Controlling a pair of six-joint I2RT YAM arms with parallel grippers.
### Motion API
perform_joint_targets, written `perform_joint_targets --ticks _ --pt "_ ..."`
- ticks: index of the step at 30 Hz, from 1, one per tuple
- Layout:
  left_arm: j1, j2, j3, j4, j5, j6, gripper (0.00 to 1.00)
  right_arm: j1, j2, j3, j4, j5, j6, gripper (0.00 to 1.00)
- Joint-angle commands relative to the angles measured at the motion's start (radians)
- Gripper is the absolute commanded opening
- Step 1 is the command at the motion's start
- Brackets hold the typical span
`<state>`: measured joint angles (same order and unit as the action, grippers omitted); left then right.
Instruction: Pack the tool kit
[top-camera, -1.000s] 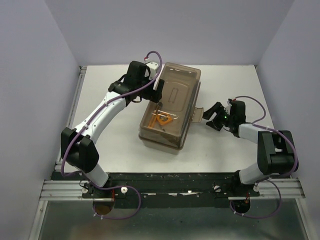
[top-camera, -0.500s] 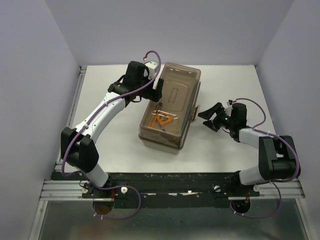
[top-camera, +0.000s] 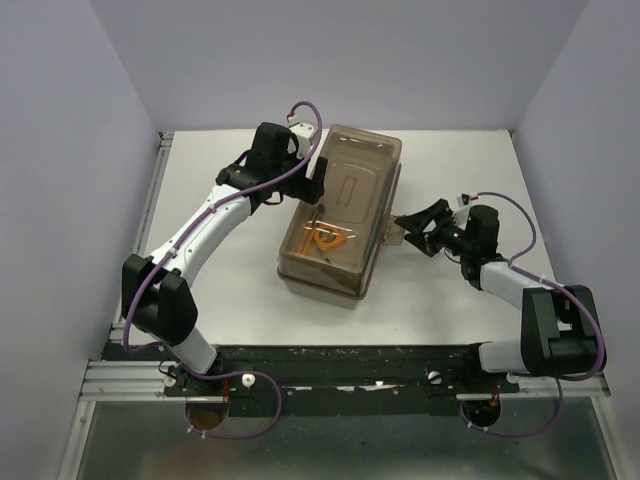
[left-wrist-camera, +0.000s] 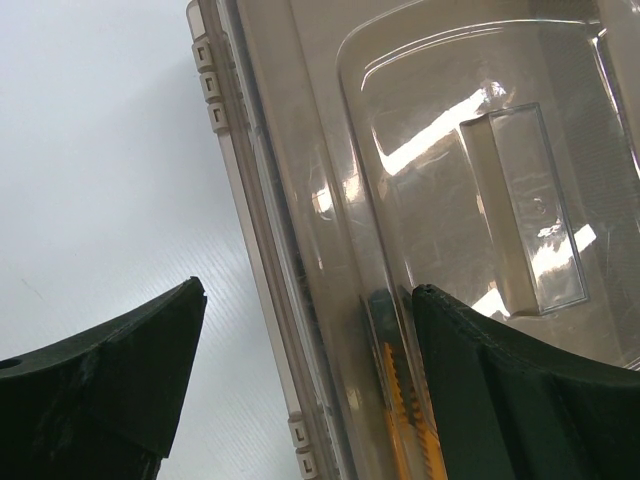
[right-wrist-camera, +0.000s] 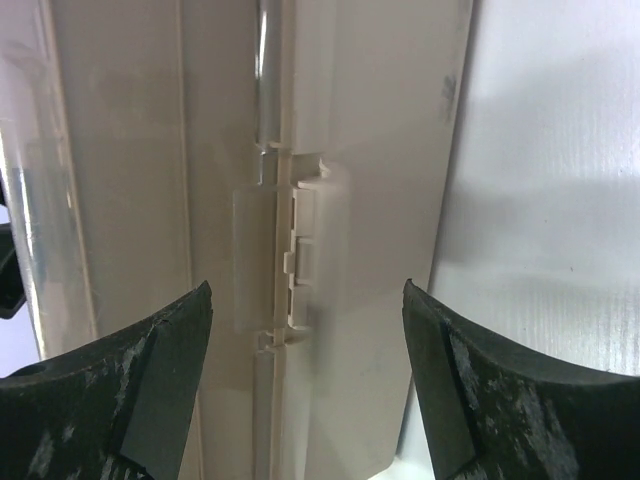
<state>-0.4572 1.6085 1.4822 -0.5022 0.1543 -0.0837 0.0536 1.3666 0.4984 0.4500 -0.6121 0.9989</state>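
- The white tabletop (top-camera: 230, 290) was seen to carry the toolbox (top-camera: 322, 286), which was set near its middle, with one short end turned towards the arm bases and the other away from them.
- The smoky brown lid (top-camera: 350, 190) was found shut down over the beige body of the toolbox, with a rectangular recess moulded into its top.
- The left arm (top-camera: 210, 225) was stretched up to the toolbox's left long side, near the far end.
- The right arm (top-camera: 505, 280) was bent in towards the toolbox's right long side.
- The left claw (left-wrist-camera: 305, 300) was held spread wide astride the toolbox's left edge: one finger (left-wrist-camera: 120, 370) was placed over the bare tabletop beside the toolbox, the other (left-wrist-camera: 500, 390) over the lid. Whether either finger touched the toolbox could not be told.
- The right claw (right-wrist-camera: 305, 290) was likewise spread and gripped nothing; it was pointed at the toolbox's right wall, just beside it. Contact could not be judged.
- The pale latch (right-wrist-camera: 270, 260) was framed between the right claw's fingers and stuck out from the toolbox wall.
- Orange tools (top-camera: 325, 240) were seen through the lid, inside the near half of the toolbox; their kinds could not be made out.
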Motion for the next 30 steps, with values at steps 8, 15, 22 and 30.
perform_joint_targets --ticks 8,15,22,30 --pt "0.008 0.019 -0.036 -0.084 -0.015 0.025 0.96 0.029 0.026 -0.026 0.139 0.000 0.035 0.84" --pt "0.008 0.019 -0.036 -0.085 -0.022 0.030 0.96 0.043 0.078 -0.031 0.209 -0.003 0.056 0.80" --pt "0.008 0.022 -0.036 -0.088 -0.022 0.032 0.96 0.048 0.040 -0.038 0.145 0.038 0.043 0.61" --pt "0.008 0.028 -0.034 -0.088 -0.019 0.030 0.96 0.064 -0.049 0.012 -0.088 0.136 -0.049 0.40"
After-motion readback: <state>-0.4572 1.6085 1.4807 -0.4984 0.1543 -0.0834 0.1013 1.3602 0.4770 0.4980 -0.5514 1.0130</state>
